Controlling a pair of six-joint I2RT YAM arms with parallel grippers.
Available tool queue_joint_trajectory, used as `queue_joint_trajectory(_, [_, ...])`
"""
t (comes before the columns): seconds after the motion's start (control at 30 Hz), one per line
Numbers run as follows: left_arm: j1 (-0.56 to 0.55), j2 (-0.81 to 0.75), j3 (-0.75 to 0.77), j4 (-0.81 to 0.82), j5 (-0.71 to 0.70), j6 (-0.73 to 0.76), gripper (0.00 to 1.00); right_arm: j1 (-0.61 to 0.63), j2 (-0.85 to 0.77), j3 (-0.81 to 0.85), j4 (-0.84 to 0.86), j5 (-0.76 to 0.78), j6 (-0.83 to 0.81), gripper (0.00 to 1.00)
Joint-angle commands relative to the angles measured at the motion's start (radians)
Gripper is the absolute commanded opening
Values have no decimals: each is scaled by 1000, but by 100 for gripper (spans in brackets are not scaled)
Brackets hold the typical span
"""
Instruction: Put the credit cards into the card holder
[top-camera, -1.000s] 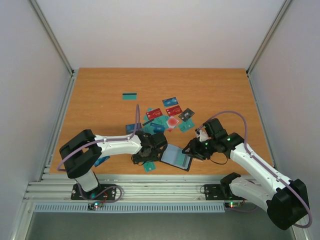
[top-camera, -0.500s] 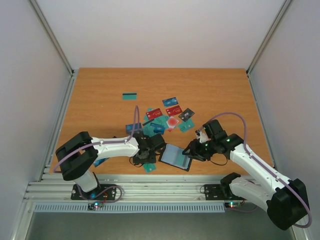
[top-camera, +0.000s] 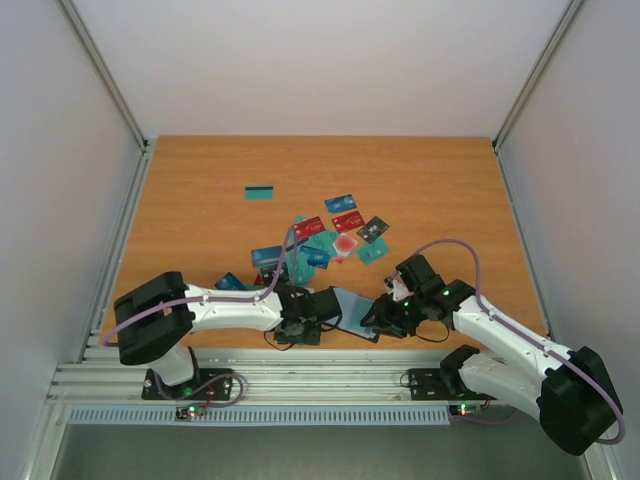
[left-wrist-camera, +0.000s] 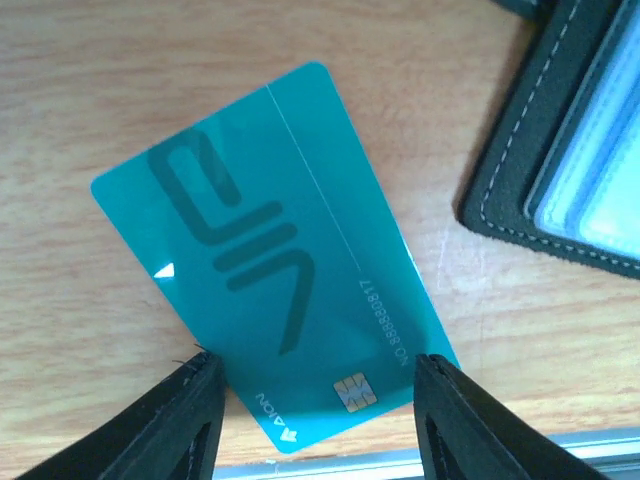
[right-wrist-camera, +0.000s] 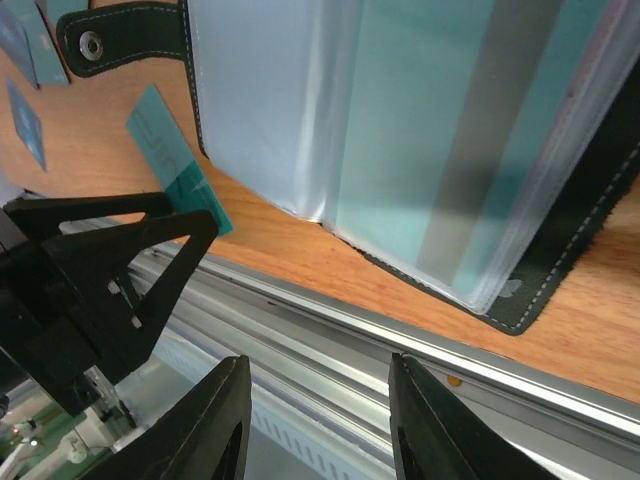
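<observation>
Credit cards mostly lie loose on the table, at 12 o'clock from the open card holder at the near edge. Its clear sleeves show teal inside, so I judge the job barely begun. One teal card lies flat, long axis 11 to 5 o'clock, chip end at 5. The left gripper flanks that end; whether it has clamped the card I cannot tell. The right gripper gapes empty beside the holder.

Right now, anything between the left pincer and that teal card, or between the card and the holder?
Nothing visible. The teal card lies flat, its near end between the fingers of the left pincer. Only bare table separates it from the open card holder.
</observation>
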Motion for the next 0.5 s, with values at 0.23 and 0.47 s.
queue_joint_trajectory(0.23, [-45, -50, -171, 11, 52, 12, 45, 42, 52, 39, 46, 3, 18, 40])
queue_joint_trajectory(0.47, [-9, -115, -58, -130, -43, -16, 67, 46, 54, 82, -2, 21, -6, 40])
